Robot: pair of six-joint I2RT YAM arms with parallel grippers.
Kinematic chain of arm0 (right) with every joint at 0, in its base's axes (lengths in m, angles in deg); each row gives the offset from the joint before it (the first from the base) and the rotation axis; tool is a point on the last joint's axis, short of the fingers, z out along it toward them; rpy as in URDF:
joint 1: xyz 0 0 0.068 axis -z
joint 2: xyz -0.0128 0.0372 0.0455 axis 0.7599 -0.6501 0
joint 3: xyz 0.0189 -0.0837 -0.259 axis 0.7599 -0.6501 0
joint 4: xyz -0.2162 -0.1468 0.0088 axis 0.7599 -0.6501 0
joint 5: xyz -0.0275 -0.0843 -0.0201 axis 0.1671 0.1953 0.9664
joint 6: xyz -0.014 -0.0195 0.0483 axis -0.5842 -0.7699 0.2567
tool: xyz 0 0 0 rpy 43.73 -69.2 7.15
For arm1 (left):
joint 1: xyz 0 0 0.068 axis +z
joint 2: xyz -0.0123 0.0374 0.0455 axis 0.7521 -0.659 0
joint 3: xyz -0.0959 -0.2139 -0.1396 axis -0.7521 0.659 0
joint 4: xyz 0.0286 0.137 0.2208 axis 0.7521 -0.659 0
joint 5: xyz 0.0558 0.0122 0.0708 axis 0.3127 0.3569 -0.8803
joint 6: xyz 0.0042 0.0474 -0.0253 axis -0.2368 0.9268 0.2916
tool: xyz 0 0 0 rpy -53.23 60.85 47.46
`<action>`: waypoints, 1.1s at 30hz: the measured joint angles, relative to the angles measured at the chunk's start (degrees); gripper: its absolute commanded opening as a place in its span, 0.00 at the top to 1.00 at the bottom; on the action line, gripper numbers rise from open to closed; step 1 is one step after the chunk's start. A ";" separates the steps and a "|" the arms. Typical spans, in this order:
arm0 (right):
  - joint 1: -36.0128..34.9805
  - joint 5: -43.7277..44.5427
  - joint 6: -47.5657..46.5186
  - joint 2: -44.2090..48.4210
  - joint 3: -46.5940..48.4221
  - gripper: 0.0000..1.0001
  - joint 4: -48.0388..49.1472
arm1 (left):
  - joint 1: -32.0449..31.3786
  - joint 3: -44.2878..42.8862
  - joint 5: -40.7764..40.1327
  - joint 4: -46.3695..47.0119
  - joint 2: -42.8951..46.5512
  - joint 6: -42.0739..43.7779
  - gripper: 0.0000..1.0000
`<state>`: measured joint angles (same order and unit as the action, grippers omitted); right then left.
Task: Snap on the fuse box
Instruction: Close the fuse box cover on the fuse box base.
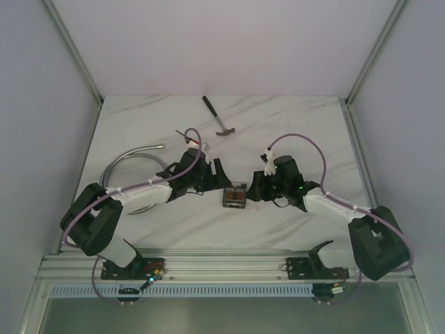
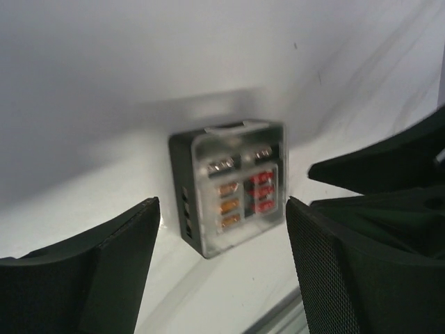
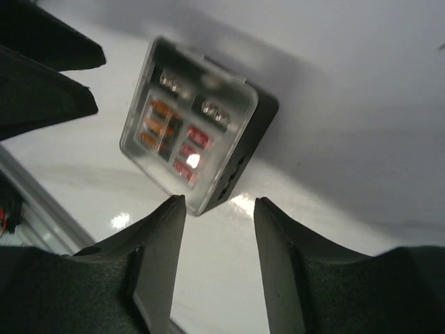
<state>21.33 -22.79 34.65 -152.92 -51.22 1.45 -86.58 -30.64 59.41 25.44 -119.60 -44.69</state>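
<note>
Black square plastic fuse box (image 1: 233, 195), clear-lidded: left gripper (image 1: 212, 179) just beside one flank, right gripper (image 1: 254, 188) just beside the other, jaws apart. Open white marbled tabletop (image 1: 299, 122) beyond, up to black-handled hammer (image 1: 219, 122); grey metal hose (image 1: 128, 156) far left.

The left arm (image 1: 139, 195) and right arm (image 1: 334, 205) bend inward from their near-edge bases, so the left gripper (image 1: 214, 177) and right gripper (image 1: 256, 188) face each other mid-scene, low down, each with its fingers (image 2: 118, 264) parted and gripping nothing.

Materials and finish
Small black plastic fuse box (image 2: 229, 184), clear glossy cover; white marbled tabletop (image 3: 215, 278), smooth (glare spots); black left-gripper pads (image 2: 327, 264), matt, textured.
</note>
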 measured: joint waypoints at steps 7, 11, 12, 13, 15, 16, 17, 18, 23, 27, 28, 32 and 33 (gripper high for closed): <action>-0.07 -7.50 2.01 -4.04 -2.16 0.63 3.63 | -3.61 0.28 2.05 0.39 -2.36 -0.50 0.22; -0.07 -9.73 2.95 -6.99 -2.73 0.68 6.49 | -4.63 0.28 2.78 1.55 -5.27 -1.11 0.25; -0.04 -10.36 3.28 -7.34 -2.82 0.69 7.06 | -4.83 0.28 3.02 1.60 -5.88 -1.20 0.27; 0.00 -10.69 3.43 -7.54 -2.84 0.70 7.56 | -5.05 0.28 3.21 1.70 -6.49 -1.36 0.28; 0.00 -11.10 3.65 -7.96 -2.84 0.73 8.00 | -5.35 0.28 3.32 1.88 -7.41 -1.57 0.29; 0.09 -11.30 3.76 -8.09 -2.84 0.75 8.07 | -5.40 0.28 3.34 1.92 -7.76 -1.73 0.29; 0.13 -11.32 3.85 -8.28 -2.82 0.76 8.22 | -5.33 0.28 3.34 2.03 -8.07 -1.81 0.30; 0.24 -11.50 4.00 -8.52 -2.82 0.78 8.31 | -5.29 0.28 3.37 2.12 -8.17 -1.88 0.30; 0.92 -13.27 4.72 -10.73 -2.03 0.83 8.41 | -4.98 0.28 3.15 2.40 -8.39 -2.21 0.31; 1.16 -14.47 5.27 -13.00 -0.42 0.85 8.07 | -4.44 0.28 2.62 2.54 -8.39 -2.21 0.31; 1.18 -14.62 5.38 -13.46 0.04 0.86 7.65 | -4.35 0.28 2.45 2.54 -8.39 -2.21 0.31; 1.18 -15.37 5.62 -15.52 2.25 0.79 6.25 | -3.41 0.28 2.29 2.56 -8.39 -2.19 0.31; 1.14 -15.39 5.62 -15.50 2.45 0.71 6.21 | -3.08 0.28 2.36 2.60 -8.39 -2.23 0.30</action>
<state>22.47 -38.18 40.27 -168.41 -48.77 7.65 -89.66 -30.35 61.77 28.04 -128.00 -46.92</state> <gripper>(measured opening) 0.276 0.699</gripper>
